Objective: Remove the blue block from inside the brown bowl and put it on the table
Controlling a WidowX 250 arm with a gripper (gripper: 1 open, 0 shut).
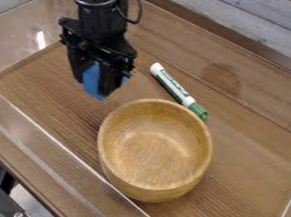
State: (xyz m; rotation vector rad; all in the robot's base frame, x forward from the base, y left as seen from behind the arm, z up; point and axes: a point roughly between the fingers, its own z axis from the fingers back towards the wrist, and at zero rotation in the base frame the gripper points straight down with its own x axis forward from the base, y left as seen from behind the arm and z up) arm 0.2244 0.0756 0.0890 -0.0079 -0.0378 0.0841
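The black fingers [85, 72] are seen clenched on the blue block [97, 82], which is gripped between them and hangs with its lower end showing below the tips. The block is held just above the counter [52, 118]; whether its bottom edge touches the wood cannot be told from this view. The gripper [99, 84] is pointed straight down, and above it the dark wrist and arm [95, 3] are seen rising to the top edge of the picture.

Just to the right of the fingers, a white-and-green marker pen [178, 92] is laid flat on the counter, slanting from upper left to lower right, with its green cap at the lower right end. The pen is near the gripper but apart from it.

Nearer the camera and to the right, the brown bowl [150, 187] is set upright on the counter. Its light wooden inside is shown bare, with the grain visible, and its thick rim is close to the green end of the pen; whether they touch cannot be told. The block is held outside the bowl, to the upper left of its rim.

The counter is bordered by low clear acrylic walls [21, 160], and a pale grey planked surface [253, 24] is seen behind it.
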